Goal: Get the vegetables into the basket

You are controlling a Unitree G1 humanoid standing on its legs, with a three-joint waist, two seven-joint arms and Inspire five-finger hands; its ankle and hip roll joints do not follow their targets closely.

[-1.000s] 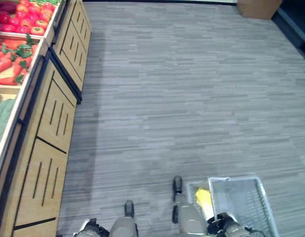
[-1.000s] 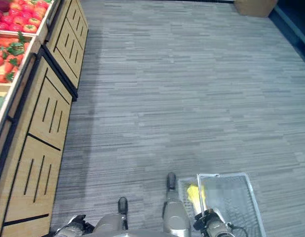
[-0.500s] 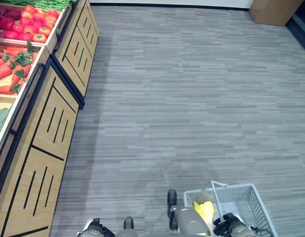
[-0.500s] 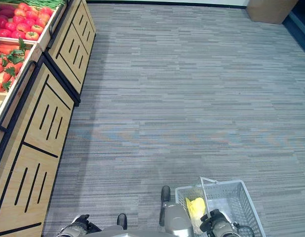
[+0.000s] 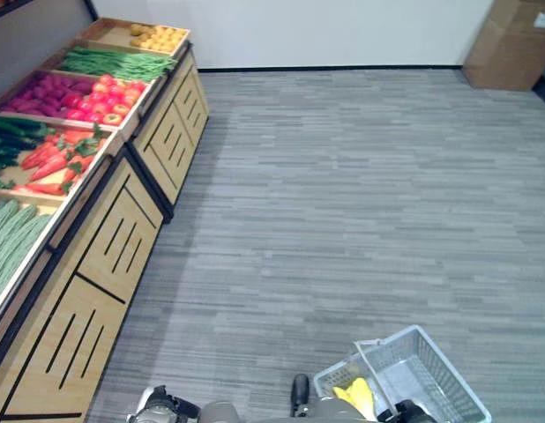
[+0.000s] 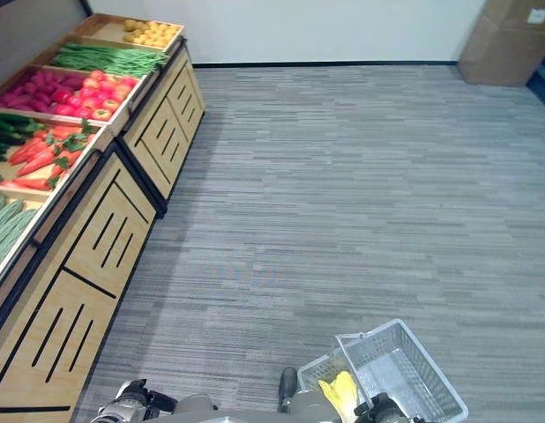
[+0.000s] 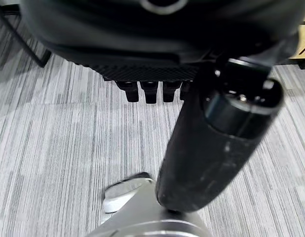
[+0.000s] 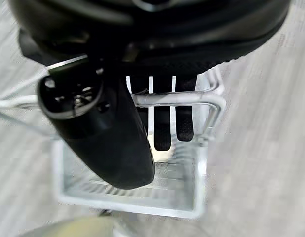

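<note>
Here, left side: a wooden produce stand (image 5: 114, 238) with slatted front panels runs along the floor. Its bins hold, from near to far, long pale green ridged gourds (image 5: 10, 238), dark green cucumbers (image 5: 12, 139) beside orange carrots (image 5: 56, 163) with leafy tops, purple-red round vegetables, kind not discernible (image 5: 43, 92) beside red tomatoes (image 5: 109, 95), green beans (image 5: 114, 63), and yellow-brown potatoes (image 5: 158, 35) in the farthest bin.

Lower left: the left hand (image 7: 152, 74) hangs low, near the stand's base, above the grey striped carpet (image 5: 343, 203). Its own wrist view shows the fingers (image 7: 148, 91) spread open with the thumb (image 7: 211, 148) extended; nothing is in its grasp.

Centre: bare carpet reaching to a white wall.

Lower right: a pale plastic basket (image 5: 431, 370) hangs at the robot's right side, well apart from the stand. A yellow vegetable, kind not discernible (image 5: 359, 395), lies inside at the basket's left end. The right hand (image 8: 142, 54) carries the basket, its fingers (image 8: 162, 123) hooked around the metal handle (image 8: 192, 98) with the thumb (image 8: 103, 138) in front.

Upper right: a cardboard box (image 5: 515, 44) stands against the wall.
</note>
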